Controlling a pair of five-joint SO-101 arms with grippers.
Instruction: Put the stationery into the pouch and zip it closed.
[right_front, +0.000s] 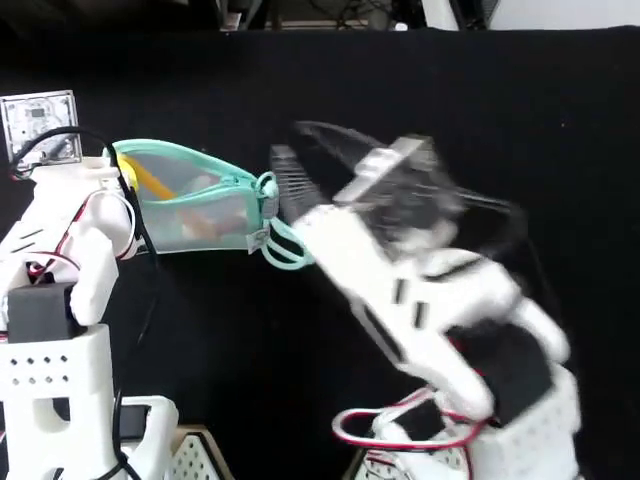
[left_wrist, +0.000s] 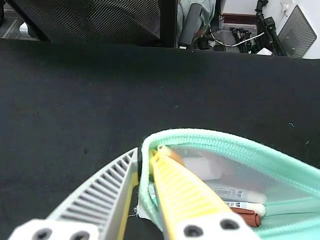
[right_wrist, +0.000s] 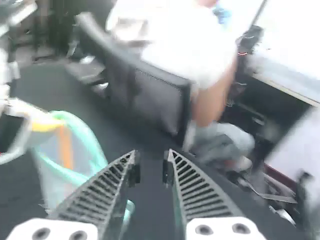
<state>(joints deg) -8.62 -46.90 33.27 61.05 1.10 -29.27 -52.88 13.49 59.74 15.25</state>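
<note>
The pouch (right_front: 195, 205), mint green with see-through sides, is held over the black surface (right_front: 400, 100) in front of the left arm. Whether its underside touches the surface cannot be told. Its long axis runs across the high view, from the left tool (right_front: 125, 175) at one end to a mint loop (right_front: 285, 248) at the other.

The left tool is clamped on the pouch's rim at the end nearest that arm. In the left wrist view the yellow finger (left_wrist: 175, 187) is seen inside the pouch's mouth and the grey finger (left_wrist: 107, 187) outside it, with the zip edge (left_wrist: 225, 142) pinched between them. The mouth is open at that end, and the zip edge curves away from the tool in an arc.

Stationery is seen inside through the clear wall: a brown pen (left_wrist: 245, 216), a white pen (left_wrist: 240, 196) beside it, and a pale block (left_wrist: 200, 162) closer to the rim. In the high view a yellow stick (right_front: 150, 180) and an orange shape (right_front: 200, 225) are made out inside the pouch.

The right tool (right_front: 290, 175) is blurred in the high view and is placed just beside the loop end of the pouch. In the right wrist view its fingers (right_wrist: 115, 185) are set narrowly apart, with nothing between them, and the pouch is seen off to one side of them.
</note>
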